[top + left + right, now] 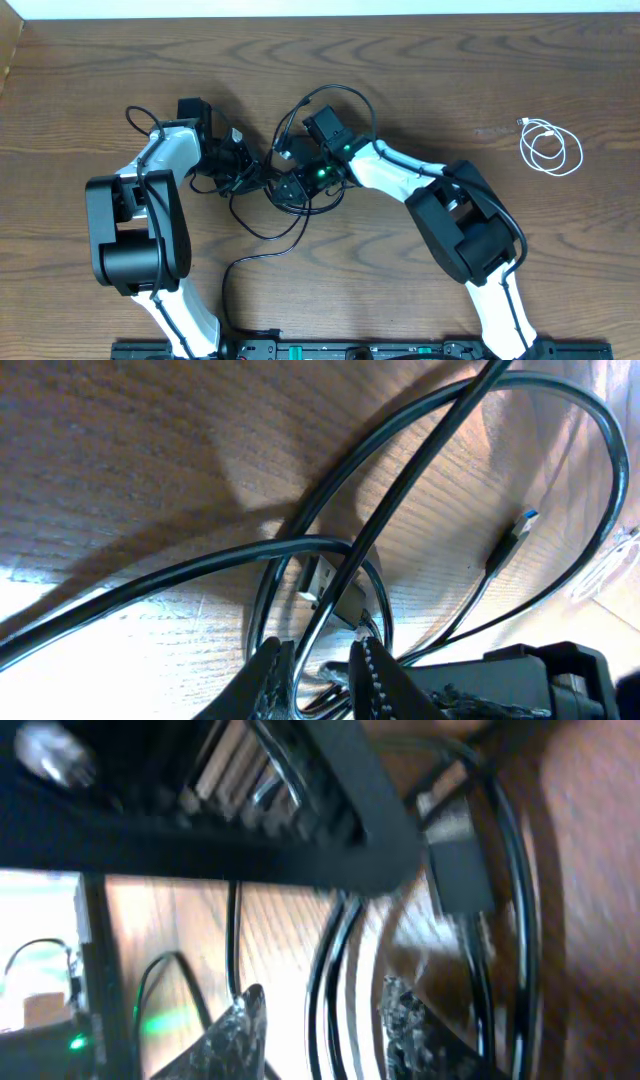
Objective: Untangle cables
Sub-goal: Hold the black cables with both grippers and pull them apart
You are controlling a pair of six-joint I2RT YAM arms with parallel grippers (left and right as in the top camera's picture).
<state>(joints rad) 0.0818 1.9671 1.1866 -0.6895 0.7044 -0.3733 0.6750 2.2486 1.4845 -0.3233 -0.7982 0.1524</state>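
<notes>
Two black cables (pixel 300 208) lie knotted in loose, overlapping loops on the wooden table (pixel 420 60), directly under and around the right gripper (pixel 288 184). The thin white cable (pixel 527 150) is coiled by itself, well apart from the right gripper, out past that arm's elbow. The left gripper (pixel 245 165) reaches into the same knot from the other side and sits close to the right gripper.

From above the black strands merge into one dark clump, and a green light (pixel 320 175) glows on the arm just behind the right gripper. Plug ends appear most clearly in the wrist views. The left wrist camera shows glossy cord curving in wide arcs over the wood grain, a flat silver plug (pixel 320 582) where several strands cross, and a second plug with a blue tongue (pixel 522 522) lying further off. The left gripper (pixel 320 660) has its ridged fingers (pixel 272 678) drawn close, and one black strand runs down into the narrow gap. They do not pinch it.

The right wrist camera is blurred. It shows the right gripper (pixel 322 1010) with its jaws spread. Two black strands pass between the fingers (pixel 245 1020) without touching either pad, so nothing is gripped. A black plug body (pixel 455 860) lies just beyond the right gripper's fingertips.
</notes>
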